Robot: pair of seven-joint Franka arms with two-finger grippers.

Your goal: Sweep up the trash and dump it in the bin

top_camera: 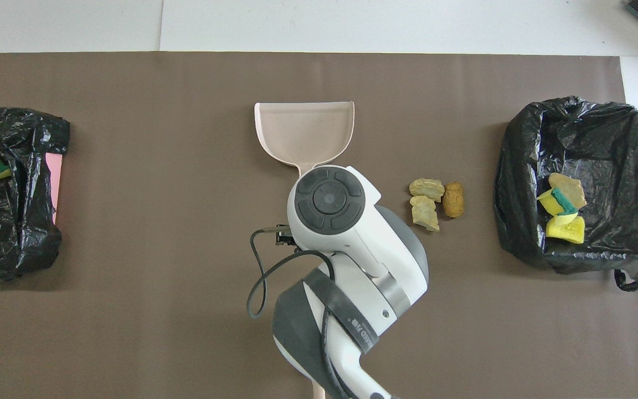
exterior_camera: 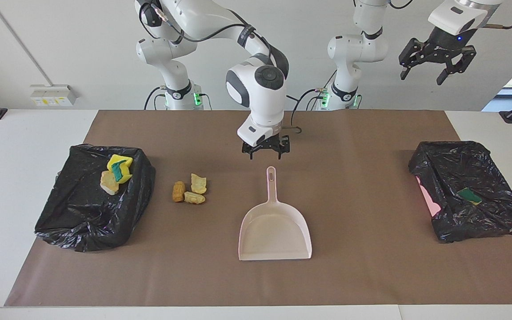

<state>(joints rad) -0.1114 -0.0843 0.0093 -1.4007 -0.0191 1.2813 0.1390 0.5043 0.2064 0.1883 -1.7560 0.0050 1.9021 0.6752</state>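
Note:
Three trash chunks [exterior_camera: 189, 191], two tan and one orange-brown, lie together on the brown mat; they also show in the overhead view [top_camera: 435, 202]. The pale pink dustpan [exterior_camera: 276, 226] lies flat mid-mat with its handle toward the robots, and shows from above [top_camera: 305, 130]. My right gripper [exterior_camera: 266, 153] is open and hangs low over the mat just at the handle's tip, not touching it; from above the arm hides it. My left gripper [exterior_camera: 422, 76] is open and waits high over the left arm's end. Only a bit of the brush's pale handle shows, under the right arm at the bottom edge of the overhead view.
A black-bagged bin [exterior_camera: 82, 213] at the right arm's end holds yellow sponges [exterior_camera: 120, 168] and a beige chunk [exterior_camera: 109, 182]. A second bagged bin [exterior_camera: 460, 164] at the left arm's end holds a green-faced sponge [exterior_camera: 470, 195].

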